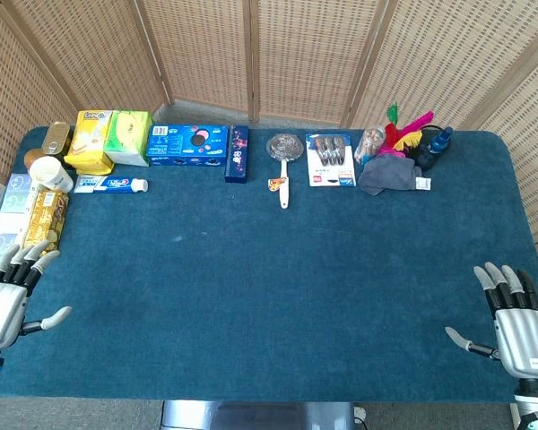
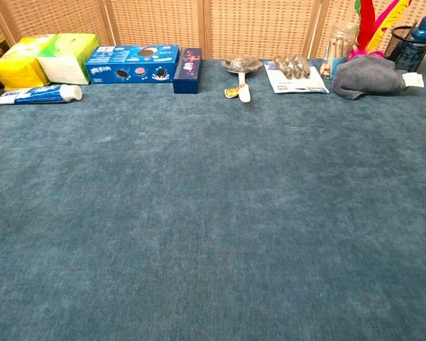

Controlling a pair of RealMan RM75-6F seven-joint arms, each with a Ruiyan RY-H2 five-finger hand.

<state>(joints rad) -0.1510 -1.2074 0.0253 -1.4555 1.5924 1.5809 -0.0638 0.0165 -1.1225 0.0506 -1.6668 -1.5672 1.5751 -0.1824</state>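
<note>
In the head view, the left hand (image 1: 7, 300) rests at the near left corner of the blue-covered bench (image 1: 278, 296), fingers spread and pointing away from the robot, thumb out to the side, holding nothing. Just beyond its fingertips lies a gold packet (image 1: 43, 218), at the bench's left edge and apart from the hand. Beside that packet stands a paper cup (image 1: 51, 174), with a toothpaste tube (image 1: 110, 184) lying next to it. The right hand (image 1: 517, 322) sits at the near right corner, fingers likewise apart and holding nothing, well away from every object.

Along the far edge run a yellow pack (image 1: 90, 141), a green pack (image 1: 128, 136), a blue biscuit box (image 1: 187, 145), a dark slim box (image 1: 238, 153), a strainer (image 1: 284, 154), a card of clips (image 1: 330, 160), a grey cloth (image 1: 390, 175) and bright feathers (image 1: 405, 130).

In the chest view neither hand shows. The same row stands at the back: the toothpaste tube (image 2: 37, 94), the biscuit box (image 2: 133, 64), the dark slim box (image 2: 188, 70), the strainer (image 2: 241, 69), the card of clips (image 2: 294, 74) and the grey cloth (image 2: 369, 76), with a dark blue bottle (image 2: 414, 42) behind it.
</note>
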